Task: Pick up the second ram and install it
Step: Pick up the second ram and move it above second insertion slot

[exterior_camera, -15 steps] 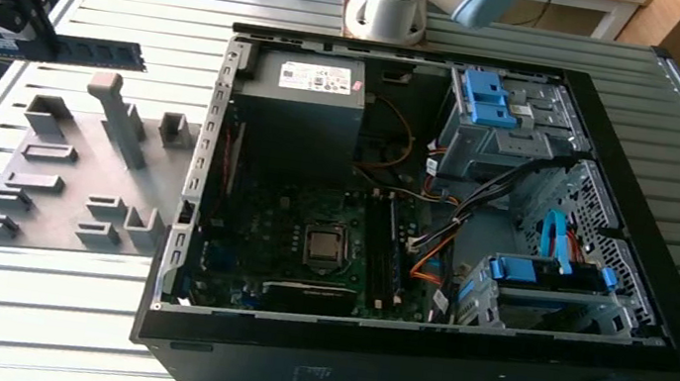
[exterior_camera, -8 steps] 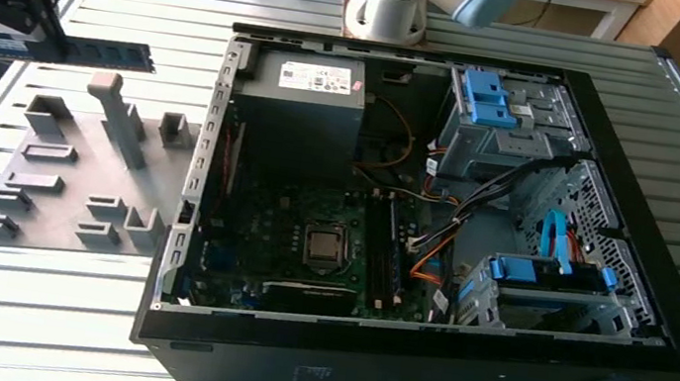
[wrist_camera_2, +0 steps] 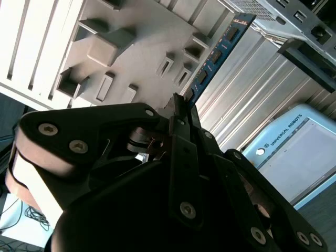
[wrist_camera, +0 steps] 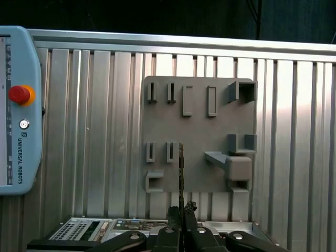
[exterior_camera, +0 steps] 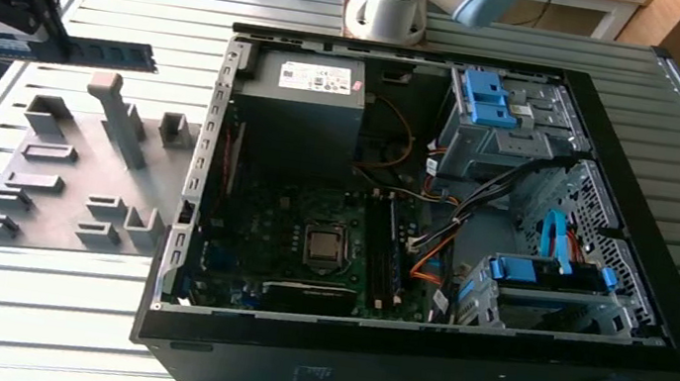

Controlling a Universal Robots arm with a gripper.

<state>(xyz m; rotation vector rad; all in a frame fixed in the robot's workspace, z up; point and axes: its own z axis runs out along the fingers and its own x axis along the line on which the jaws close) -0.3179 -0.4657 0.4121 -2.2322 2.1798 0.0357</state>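
Observation:
The second ram (exterior_camera: 99,53) is a thin, dark blue-green stick. It hangs level in the air above the grey holder plate (exterior_camera: 75,175), at the exterior view's left. My gripper (exterior_camera: 52,38) is shut on it around its middle. In the second wrist view the stick (wrist_camera_2: 216,54) juts out from between the black fingers (wrist_camera_2: 181,123) over the plate (wrist_camera_2: 137,48). In the first wrist view the stick (wrist_camera: 181,170) shows edge-on, rising from my gripper (wrist_camera: 181,212) above the plate (wrist_camera: 199,137). The stick is clear of the plate's slots.
An open black computer case (exterior_camera: 641,323) lies on the slatted metal table (exterior_camera: 17,305), with the motherboard (exterior_camera: 305,246) and its memory slots (exterior_camera: 392,258) exposed. The arm's base (exterior_camera: 386,7) stands behind the case. A pale blue teach pendant (wrist_camera: 16,105) lies beside the plate.

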